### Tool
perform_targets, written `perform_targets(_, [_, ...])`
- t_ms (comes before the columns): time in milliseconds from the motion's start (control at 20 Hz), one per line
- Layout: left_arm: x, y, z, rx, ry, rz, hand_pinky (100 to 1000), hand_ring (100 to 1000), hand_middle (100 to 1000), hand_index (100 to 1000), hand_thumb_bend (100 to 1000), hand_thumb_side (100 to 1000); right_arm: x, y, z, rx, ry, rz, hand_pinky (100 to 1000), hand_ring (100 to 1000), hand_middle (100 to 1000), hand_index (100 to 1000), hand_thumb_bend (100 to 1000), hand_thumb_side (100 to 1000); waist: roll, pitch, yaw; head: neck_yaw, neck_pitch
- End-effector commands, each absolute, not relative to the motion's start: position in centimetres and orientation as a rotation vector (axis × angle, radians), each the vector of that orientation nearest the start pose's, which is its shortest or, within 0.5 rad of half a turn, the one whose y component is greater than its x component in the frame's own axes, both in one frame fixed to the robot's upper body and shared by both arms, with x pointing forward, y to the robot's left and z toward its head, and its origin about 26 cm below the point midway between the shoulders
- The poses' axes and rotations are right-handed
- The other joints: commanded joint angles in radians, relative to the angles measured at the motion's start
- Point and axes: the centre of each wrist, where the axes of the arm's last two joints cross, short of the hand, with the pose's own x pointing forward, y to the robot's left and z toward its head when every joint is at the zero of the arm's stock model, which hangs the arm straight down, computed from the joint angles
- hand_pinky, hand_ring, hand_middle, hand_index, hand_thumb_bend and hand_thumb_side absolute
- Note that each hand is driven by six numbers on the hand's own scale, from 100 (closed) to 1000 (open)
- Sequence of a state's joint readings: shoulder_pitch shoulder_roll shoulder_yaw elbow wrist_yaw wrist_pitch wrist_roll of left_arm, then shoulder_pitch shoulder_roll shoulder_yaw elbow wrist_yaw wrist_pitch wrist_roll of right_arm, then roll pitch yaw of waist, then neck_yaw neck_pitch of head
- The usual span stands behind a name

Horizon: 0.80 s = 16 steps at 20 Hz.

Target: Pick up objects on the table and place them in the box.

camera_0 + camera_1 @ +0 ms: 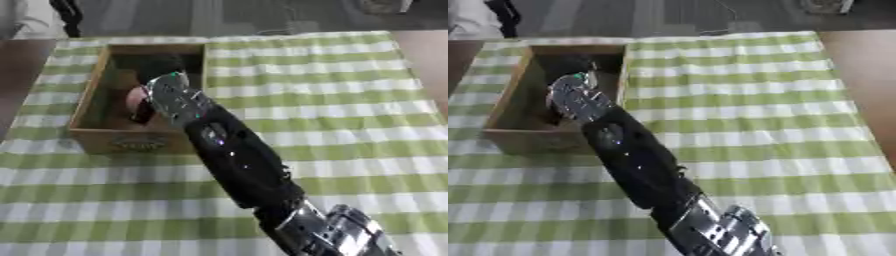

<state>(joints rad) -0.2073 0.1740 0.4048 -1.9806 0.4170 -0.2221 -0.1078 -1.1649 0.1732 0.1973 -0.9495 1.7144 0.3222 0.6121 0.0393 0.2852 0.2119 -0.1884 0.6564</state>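
Observation:
A wooden box [91,86] stands at the far left of the green checked cloth. My right arm comes in from the lower right and crosses the cloth diagonally. Its silver wrist is over the box's near right part, and my right hand [143,111] is down inside the box, mostly hidden behind the wrist. A rounded pinkish object [134,97] shows inside the box right beside the hand; whether the hand holds it cannot be made out. No loose object lies on the cloth. My left hand does not show in either view.
The green and white checked cloth [332,100] covers most of the table. Bare brown tabletop [430,55] shows along the right edge and at the far left. A dark leg-like shape [66,15] stands beyond the table's far left corner.

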Motion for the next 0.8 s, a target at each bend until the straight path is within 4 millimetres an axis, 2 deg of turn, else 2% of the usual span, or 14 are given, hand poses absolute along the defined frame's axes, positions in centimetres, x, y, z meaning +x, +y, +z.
perform_targets(50, [27.4, 34.8, 18.1, -0.024, -2.51, 0.188, 578, 491, 545, 819, 100, 940, 42.2, 2.9, 25.5, -1.291, -1.269, 1.543, 803, 921, 856, 1000, 514, 579, 0.007, -0.019, 0.002, -0.002, -0.011])
perform_targets(200, [27.4, 34.9, 18.1, -0.022, -2.51, 0.189, 579, 491, 545, 819, 100, 940, 41.8, 2.5, 26.9, -1.315, -1.334, 1.498, 801, 910, 846, 1000, 503, 620, 0.007, -0.021, 0.001, -0.001, -0.01])
perform_targets(350, [27.3, 34.9, 18.0, -0.018, -2.509, 0.191, 579, 491, 545, 819, 100, 940, 41.1, 1.6, 28.9, -1.364, -1.431, 1.416, 800, 890, 829, 994, 406, 723, 0.007, -0.023, 0.0, 0.002, -0.008])
perform_targets(500, [27.3, 34.9, 18.0, -0.015, -2.509, 0.192, 579, 491, 545, 818, 100, 939, 40.2, 0.4, 30.9, -1.429, -1.535, 1.306, 795, 872, 806, 964, 230, 826, 0.007, -0.024, -0.004, 0.006, -0.007])
perform_targets(600, [27.3, 35.0, 18.0, -0.011, -2.508, 0.193, 579, 491, 545, 818, 100, 939, 39.6, -0.7, 32.1, -1.479, -1.603, 1.22, 789, 853, 792, 950, 100, 852, 0.008, -0.025, -0.006, 0.008, -0.005])
perform_targets(800, [27.2, 35.1, 18.0, -0.004, -2.508, 0.193, 579, 491, 545, 818, 100, 938, 38.5, -2.9, 33.7, -1.532, -1.725, 1.074, 787, 841, 788, 946, 100, 856, 0.009, -0.029, -0.013, 0.014, -0.002])
